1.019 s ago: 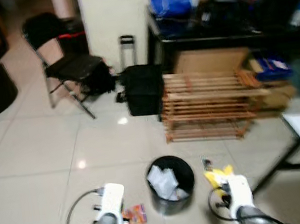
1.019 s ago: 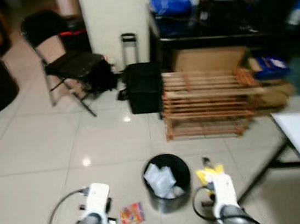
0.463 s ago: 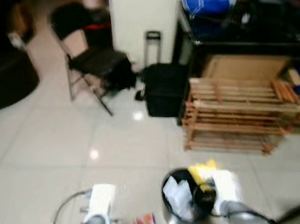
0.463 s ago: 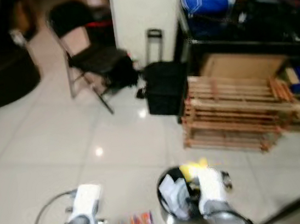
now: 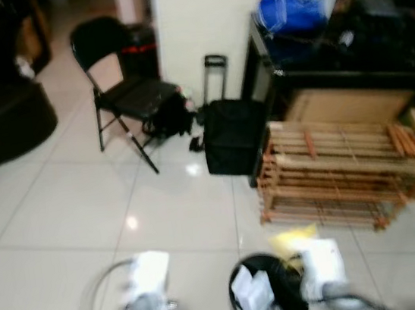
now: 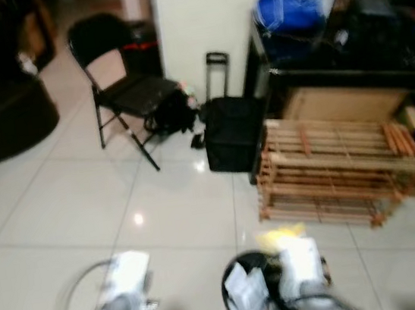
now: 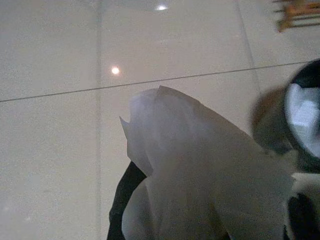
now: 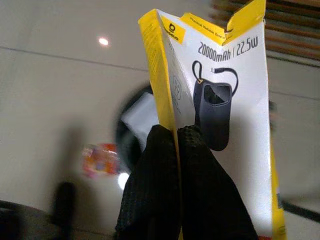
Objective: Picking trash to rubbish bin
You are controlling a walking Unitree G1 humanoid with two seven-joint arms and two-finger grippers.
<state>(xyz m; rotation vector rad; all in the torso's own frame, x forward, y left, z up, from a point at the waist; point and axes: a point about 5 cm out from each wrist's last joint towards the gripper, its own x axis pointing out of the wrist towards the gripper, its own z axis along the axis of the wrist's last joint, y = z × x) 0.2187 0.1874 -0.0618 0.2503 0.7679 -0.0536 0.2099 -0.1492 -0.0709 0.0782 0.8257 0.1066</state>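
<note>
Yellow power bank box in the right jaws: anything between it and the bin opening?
Nothing visible. The right gripper is shut on the yellow box, held by the far right rim of the black bin. The bin stands open, with only white paper inside.

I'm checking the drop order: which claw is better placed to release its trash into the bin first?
The right claw. It grips the yellow box at the rim of the black bin, while the left claw, holding white paper, sits off to the bin's side.
</note>
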